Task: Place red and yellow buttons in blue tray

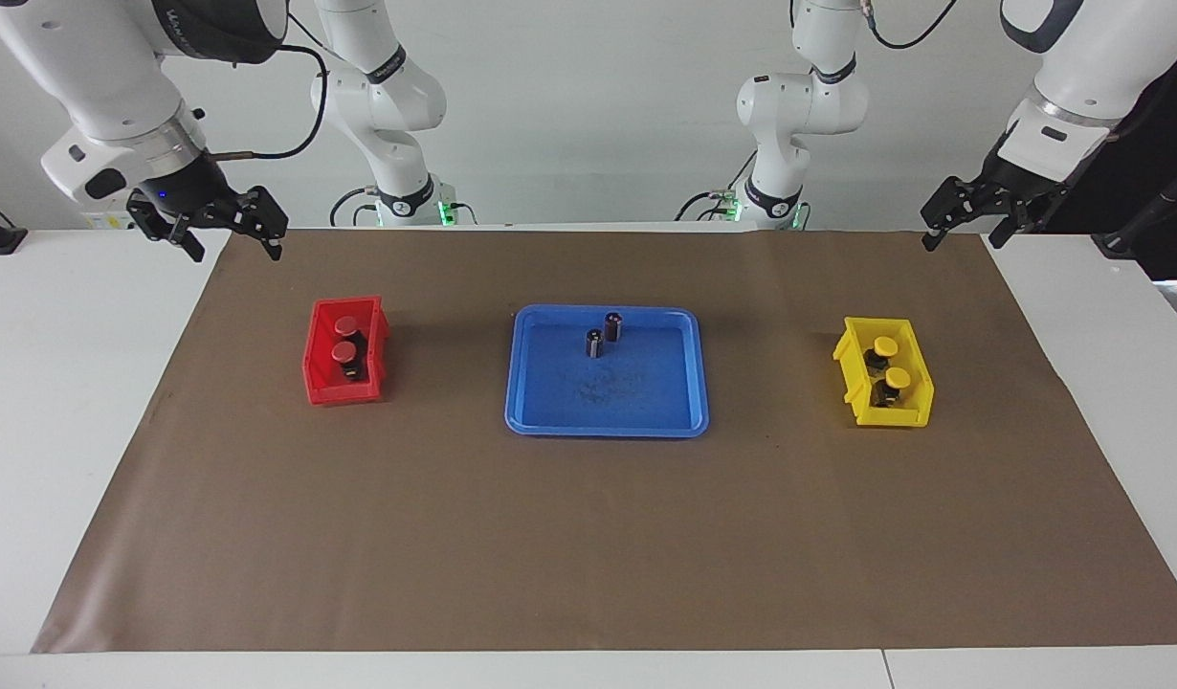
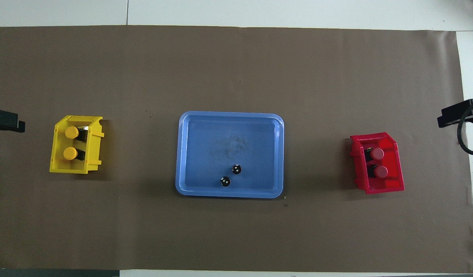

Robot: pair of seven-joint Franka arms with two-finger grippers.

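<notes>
We list two red buttons point(image 1: 345, 340) in the red bin point(image 1: 321, 383), two yellow buttons point(image 1: 890, 361) in the yellow bin point(image 1: 909, 413), two small black cylinders in the blue tray point(image 1: 550, 421). Likely light, rigid, smooth-capped; we'd pinch each black base. Left gripper point(image 1: 971, 225) and right gripper point(image 1: 227, 239) wait wide, empty.

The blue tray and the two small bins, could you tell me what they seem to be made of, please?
The blue tray looks like moulded plastic: rounded corners, raised rim, a scuffed, dull floor. The red bin and the yellow bin look like glossier rigid plastic, with uniform colour and thin ribbed walls, though looks alone leave that open.
</notes>
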